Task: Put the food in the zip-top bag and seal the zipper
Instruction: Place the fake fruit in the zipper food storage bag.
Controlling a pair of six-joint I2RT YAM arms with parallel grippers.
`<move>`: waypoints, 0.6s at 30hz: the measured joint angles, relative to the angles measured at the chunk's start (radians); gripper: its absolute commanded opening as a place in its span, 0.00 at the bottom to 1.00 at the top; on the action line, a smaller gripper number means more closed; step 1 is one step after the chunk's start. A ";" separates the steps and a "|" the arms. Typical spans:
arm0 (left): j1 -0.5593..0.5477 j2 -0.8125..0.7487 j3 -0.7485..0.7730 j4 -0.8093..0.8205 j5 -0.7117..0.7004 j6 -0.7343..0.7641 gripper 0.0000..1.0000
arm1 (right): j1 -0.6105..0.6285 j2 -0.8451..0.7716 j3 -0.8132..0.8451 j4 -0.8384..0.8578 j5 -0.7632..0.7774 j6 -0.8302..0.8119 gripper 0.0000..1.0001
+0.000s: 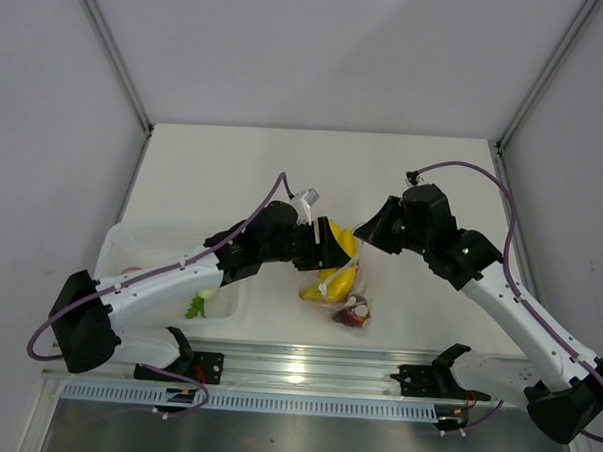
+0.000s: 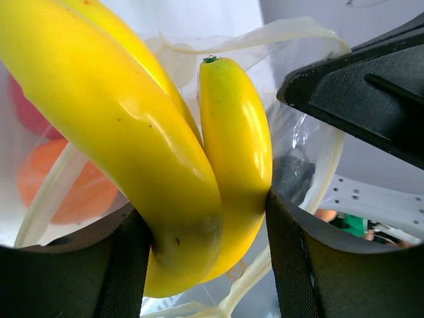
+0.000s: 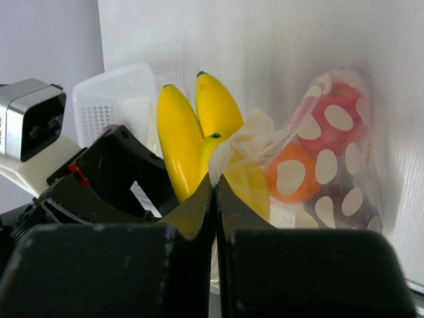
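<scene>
A yellow banana bunch (image 2: 165, 152) sits between the pads of my left gripper (image 2: 202, 232), which is shut on it. The bunch hangs over the open mouth of the zip-top bag (image 2: 298, 132), whose zipper strip (image 2: 265, 38) curves behind it. My right gripper (image 3: 215, 182) is shut on the bag's rim (image 3: 248, 142) and holds it up. Through the spotted bag (image 3: 334, 159) I see an orange fruit (image 3: 291, 173), a red apple (image 3: 331, 112) and a dark round one (image 3: 348, 199). From above, the left gripper (image 1: 332, 249) and right gripper (image 1: 364, 234) meet over the bag (image 1: 353, 306).
A translucent white tray (image 1: 131, 244) stands at the left, near the left arm. A white radish with green leaves (image 1: 198, 304) lies by the tray's near right corner. A metal rail (image 1: 305, 366) runs along the table's near edge.
</scene>
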 measured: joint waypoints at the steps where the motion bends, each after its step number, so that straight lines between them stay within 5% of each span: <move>1: -0.010 0.008 0.024 -0.039 -0.024 0.014 0.01 | 0.000 0.002 0.000 0.000 -0.002 -0.001 0.00; 4: -0.039 0.035 0.085 -0.135 -0.083 0.043 0.02 | 0.000 0.010 0.000 0.000 -0.005 -0.004 0.00; 8: -0.073 0.061 0.135 -0.226 -0.168 0.071 0.40 | -0.004 0.020 0.000 0.000 -0.010 -0.014 0.00; 9: -0.083 0.063 0.147 -0.247 -0.191 0.081 0.63 | -0.006 0.021 0.000 0.000 -0.013 -0.018 0.00; 14: -0.101 0.063 0.179 -0.328 -0.269 0.141 0.94 | -0.023 0.022 0.000 0.003 -0.021 -0.029 0.00; 18: -0.103 0.037 0.193 -0.388 -0.321 0.208 0.99 | -0.035 0.021 0.000 0.007 -0.024 -0.039 0.00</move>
